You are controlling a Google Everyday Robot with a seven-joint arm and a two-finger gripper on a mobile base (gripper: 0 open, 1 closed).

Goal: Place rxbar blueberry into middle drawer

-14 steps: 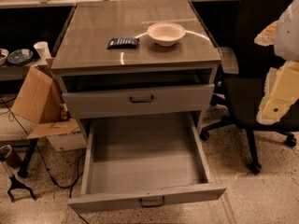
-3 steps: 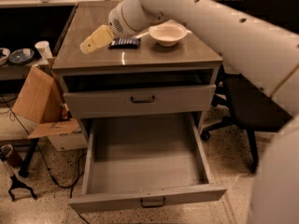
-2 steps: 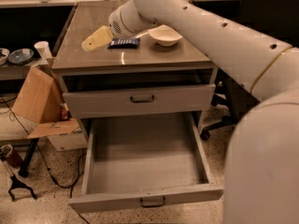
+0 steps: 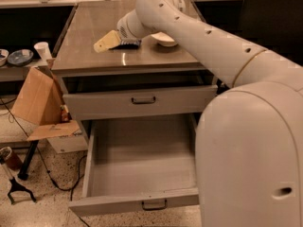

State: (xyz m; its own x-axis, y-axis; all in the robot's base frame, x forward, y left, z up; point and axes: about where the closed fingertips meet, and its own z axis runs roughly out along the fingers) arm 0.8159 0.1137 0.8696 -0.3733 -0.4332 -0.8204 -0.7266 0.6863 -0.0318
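Note:
The rxbar blueberry (image 4: 130, 43), a flat dark blue bar, lies on the cabinet top (image 4: 94, 27), mostly covered by my wrist. My gripper (image 4: 106, 41) is low over the top, just left of the bar, at its left end. Whether it touches the bar is not visible. My white arm reaches in from the right foreground across the cabinet. The middle drawer (image 4: 142, 167) is pulled fully out below, grey, with nothing in it and a small dark handle on its front. The white bowl (image 4: 164, 39) sits right of the bar, partly behind my arm.
The upper grey drawer front (image 4: 142, 100) with its black handle stands slightly ajar above the open drawer. A cardboard box (image 4: 40, 103) leans at the cabinet's left. A white cup (image 4: 42, 51) and bowls sit on a low shelf at far left. Cables lie on the floor.
My arm has swung in over the cabinet top since the earliest frame. In the last second the gripper has edged right and down towards the bar. The bar and bowl have not moved.

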